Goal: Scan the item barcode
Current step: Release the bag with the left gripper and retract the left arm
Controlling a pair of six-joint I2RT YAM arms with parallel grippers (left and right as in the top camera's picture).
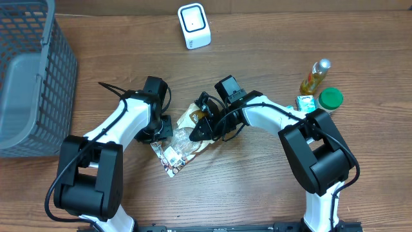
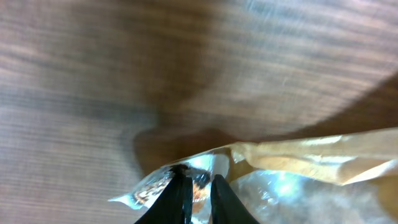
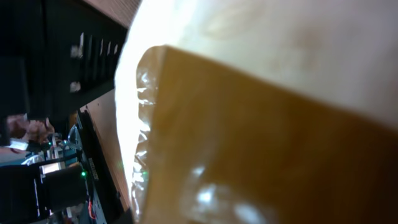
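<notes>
Bag (image 1: 183,138): mid-table between the two arms, slanting from a tan upper end down to a white printed lower end, with a clear middle.
Bag, left wrist view (image 2: 298,168): crinkled clear film and a tan band, with wood grain behind it.
Bag, right wrist view (image 3: 261,124): fills nearly the whole frame, with a pale glare over a brown panel, too close to read any print.
Barcode: cannot be made out in any view.
Left gripper (image 1: 162,129): at the bag's left edge.
Left fingers (image 2: 176,196): almost together, nipping the shiny film at the bag's edge; the gripper (image 2: 198,183) shows only a thin slit there.
Right gripper (image 1: 203,125): at the bag's upper right side, apparently touching it.
Right fingers: hidden by the bag in the wrist view and too dark from overhead, so I cannot tell whether they are spread or pinching.
Scanner (image 1: 194,26): white, upright at the far edge, well apart from the bag.
Basket (image 1: 32,77): grey mesh, at the far left.
Bottle (image 1: 314,77): yellow liquid, on the right.
Carton (image 1: 305,102): small, just beside the bottle.
Green lid (image 1: 331,98): next to the carton.
Table (image 1: 257,187): brown wood.
</notes>
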